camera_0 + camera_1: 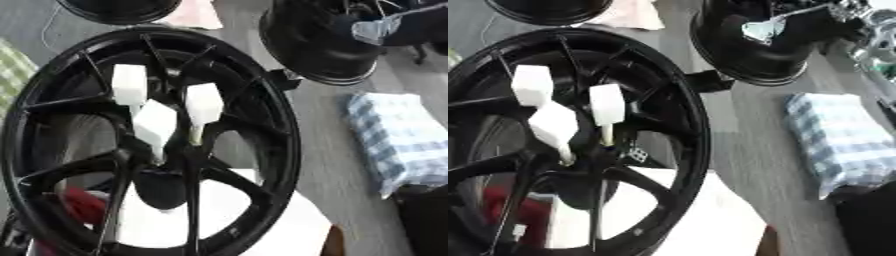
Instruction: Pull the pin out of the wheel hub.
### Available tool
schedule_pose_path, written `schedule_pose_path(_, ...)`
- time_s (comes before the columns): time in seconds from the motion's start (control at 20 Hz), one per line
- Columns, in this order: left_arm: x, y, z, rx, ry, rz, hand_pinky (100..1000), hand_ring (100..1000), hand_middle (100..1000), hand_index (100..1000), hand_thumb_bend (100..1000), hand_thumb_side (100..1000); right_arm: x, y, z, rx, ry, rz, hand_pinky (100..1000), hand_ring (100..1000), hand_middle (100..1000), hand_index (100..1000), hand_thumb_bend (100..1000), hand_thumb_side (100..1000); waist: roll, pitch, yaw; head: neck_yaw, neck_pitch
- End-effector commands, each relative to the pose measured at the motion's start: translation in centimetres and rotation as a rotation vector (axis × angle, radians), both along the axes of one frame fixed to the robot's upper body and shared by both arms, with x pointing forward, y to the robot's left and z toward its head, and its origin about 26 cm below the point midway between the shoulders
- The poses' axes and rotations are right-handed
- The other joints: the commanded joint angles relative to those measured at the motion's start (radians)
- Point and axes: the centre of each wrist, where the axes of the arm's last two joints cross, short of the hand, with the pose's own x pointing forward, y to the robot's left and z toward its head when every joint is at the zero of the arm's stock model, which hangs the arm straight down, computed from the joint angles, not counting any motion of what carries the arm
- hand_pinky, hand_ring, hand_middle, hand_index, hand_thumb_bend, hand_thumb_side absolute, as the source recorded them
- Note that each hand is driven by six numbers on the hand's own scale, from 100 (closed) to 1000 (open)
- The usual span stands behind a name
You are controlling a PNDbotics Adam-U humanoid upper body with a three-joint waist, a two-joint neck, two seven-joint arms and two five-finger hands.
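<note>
Left eye view: grey floor (337, 165) bears wheel hub (262, 100), checked cloth (398, 135); robot hand state untellable.

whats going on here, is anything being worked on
A black wheel hub fills the view, with three white-handled pins standing in its centre. Nothing is touching them at this moment; a robot hand shows at the upper right in both views. A second black rim sits behind to the right, and a blue checked cloth lies on the grey surface to the right.
</note>
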Motion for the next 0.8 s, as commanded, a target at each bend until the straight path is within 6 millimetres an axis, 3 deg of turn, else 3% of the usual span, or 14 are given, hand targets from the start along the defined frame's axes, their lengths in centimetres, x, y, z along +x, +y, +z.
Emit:
schedule_pose_path(0.05, -0.2, 0.1, 1.0, 0.037, -0.024, -0.014, 882, 579, 509, 720, 100, 754, -0.6, 0.3, 1.2, -0.165, -0.021, 0.019, 771, 742, 651, 727, 573, 154, 0.005, -0.022, 0.002, -0.005, -0.001)
schedule_pose_path(0.8, -0.1, -0.1, 1.2, 0.056, -0.004, -0.031, 884, 581, 510, 720, 100, 756, -0.5, 1.9, 2.0, -0.455, 0.177, 0.121, 780, 754, 679, 745, 534, 185, -0.021, -0.039, 0.017, -0.005, -0.013)
